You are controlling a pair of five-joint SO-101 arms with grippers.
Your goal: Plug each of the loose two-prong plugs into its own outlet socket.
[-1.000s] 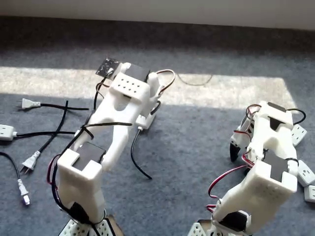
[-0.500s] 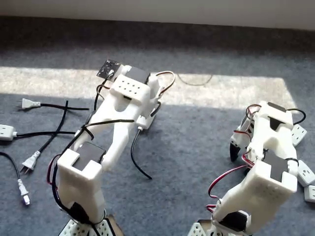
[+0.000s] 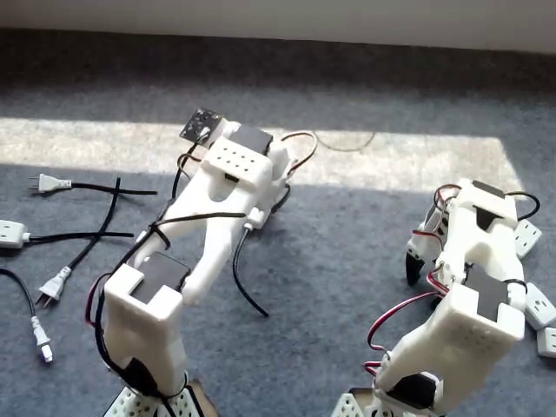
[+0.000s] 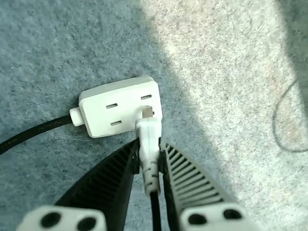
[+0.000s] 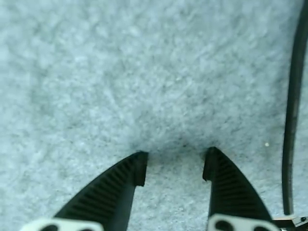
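Note:
In the left wrist view my left gripper [image 4: 148, 147] is shut on a white two-prong plug [image 4: 148, 132]. The plug's prongs touch the top face of a white outlet block [image 4: 118, 113] near its edge, beside its slots. A black cord leaves that block. In the high view the left arm [image 3: 230, 165] stretches over the middle of the carpet. Three loose plugs [image 3: 48, 182] [image 3: 52, 287] [image 3: 42, 343] on black cords lie at the left. My right gripper [image 5: 174, 166] stands open over bare carpet, low at the right [image 3: 415, 261].
A white socket [image 3: 10, 233] lies at the far left edge. More white socket blocks [image 3: 528, 236] [image 3: 539, 304] sit at the right edge beside the right arm. A black cord [image 5: 291, 120] runs next to the right gripper. Grey carpet lies bare between the two arms.
The left arm has shifted slightly to the right and down with the plug in its gripper. The right arm has not moved.

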